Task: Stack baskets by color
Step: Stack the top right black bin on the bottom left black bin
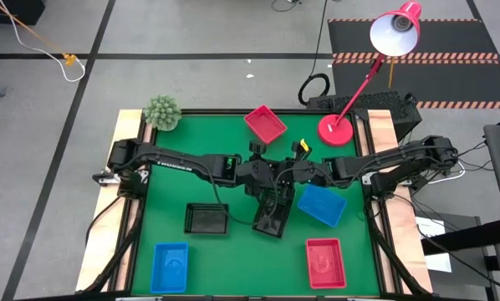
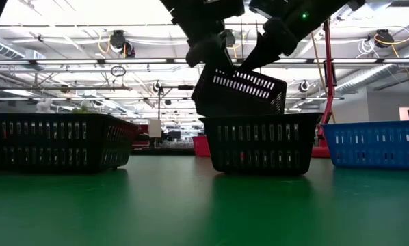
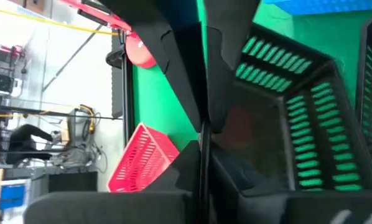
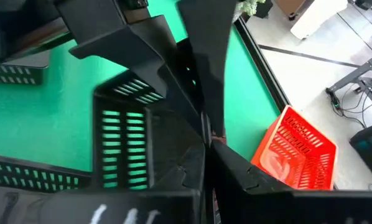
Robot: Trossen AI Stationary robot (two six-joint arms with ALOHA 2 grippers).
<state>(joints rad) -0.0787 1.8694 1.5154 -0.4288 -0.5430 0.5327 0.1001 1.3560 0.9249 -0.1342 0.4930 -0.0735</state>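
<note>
A black basket (image 2: pixel 240 91) hangs tilted over a second black basket (image 2: pixel 260 142) that stands on the green table's middle (image 1: pixel 271 219). My left gripper (image 2: pixel 211 58) and my right gripper (image 2: pixel 269 49) are both shut on the tilted one, the left at its left end and the right at its right side. A third black basket (image 1: pixel 206 219) rests flat on the table to the left. On the table also lie two blue baskets (image 1: pixel 321 205) (image 1: pixel 170 266) and two red baskets (image 1: pixel 325 262) (image 1: pixel 265 123). My left gripper pinches the raised black basket's wall (image 3: pixel 239 127) at its upper left corner (image 2: pixel 203 76) between its two fingers, slanting down from the table's left. The basket hangs tilted, and its lower edge (image 2: pixel 242 115) meets the rim of the black basket beneath. My right gripper pinches the same basket's wall at its rim (image 4: pixel 173 134) between both fingers, slanting down from the table's right, on the basket's upper right side (image 2: pixel 276 80). The basket sits tilted below the fingers.
A red lamp's round base (image 1: pixel 335 130) stands at the table's far right, its head (image 1: pixel 396 32) beyond the far edge. A small green plant (image 1: pixel 161 111) sits at the far left corner. Bare green cloth lies between the near baskets (image 1: pixel 250 267).
</note>
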